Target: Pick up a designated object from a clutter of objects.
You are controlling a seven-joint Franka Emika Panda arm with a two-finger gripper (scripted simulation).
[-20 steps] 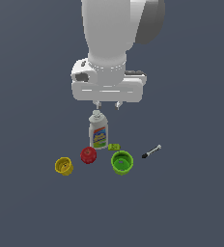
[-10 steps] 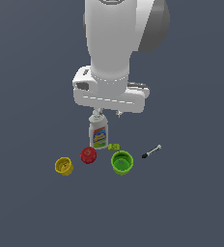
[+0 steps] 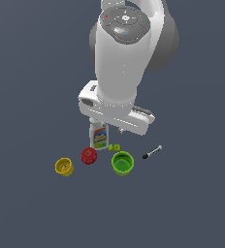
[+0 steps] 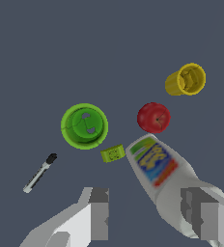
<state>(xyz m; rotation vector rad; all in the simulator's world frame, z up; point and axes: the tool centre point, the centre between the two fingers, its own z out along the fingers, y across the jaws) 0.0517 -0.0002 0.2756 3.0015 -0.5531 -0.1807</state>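
The designated object, a bright green round cup, stands upright with its mouth up right of the clutter's middle in the exterior view. Around it are a tiny green block, a white bottle with a blue-yellow label, a red apple, a yellow cup and a black-and-white marker. My gripper hangs open above the clutter, beside the bottle's top. Its fingers hold nothing, and the green cup lies off to one side of them.
All the objects rest on a flat dark grey surface. The arm's white hand covers the bottle's top in the exterior view. The block lies between the bottle and the green cup, close to both.
The hand has come down toward the clutter and turned a little, its right end in the exterior view now lower. The objects have not moved.
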